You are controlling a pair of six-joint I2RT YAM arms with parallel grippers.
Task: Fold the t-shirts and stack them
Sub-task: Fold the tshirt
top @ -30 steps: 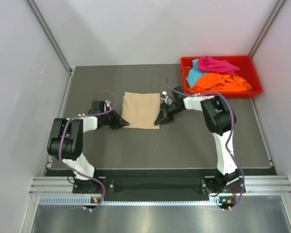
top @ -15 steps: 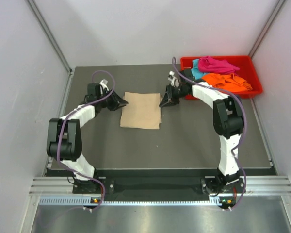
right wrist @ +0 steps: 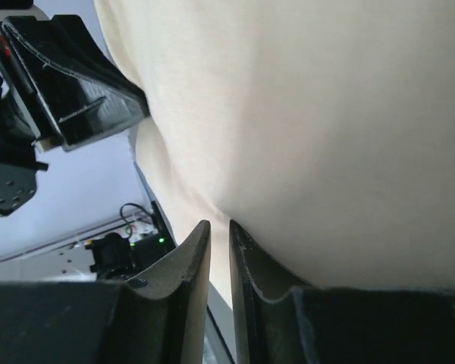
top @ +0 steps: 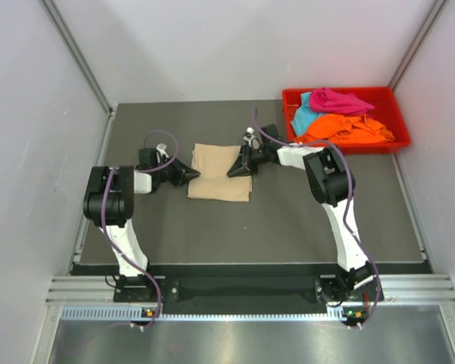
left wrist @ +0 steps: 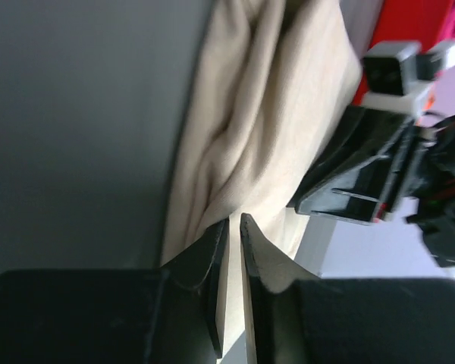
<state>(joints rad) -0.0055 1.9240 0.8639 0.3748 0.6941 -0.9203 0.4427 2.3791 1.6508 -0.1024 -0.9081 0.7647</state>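
Beige t-shirt point(top: 218, 182) lies folded into a flat rectangle mid-table point(top: 288, 220). Both arms have swung back from beside its far corners: the left gripper point(top: 189, 174) now meets its left edge and the right gripper point(top: 235, 168) overlaps its far-right corner. Each pincer shows only a narrow slit, and a pinch on cloth cannot be confirmed. Judgement: the folded t-shirt is being smoothed flat. The cloth is soft, matte and gently creased. The orange t-shirt point(top: 341, 129), magenta t-shirt point(top: 337, 100) and teal t-shirt point(top: 303, 117) sit crumpled in the rigid red tray point(top: 379, 89) at the table's far-right corner.
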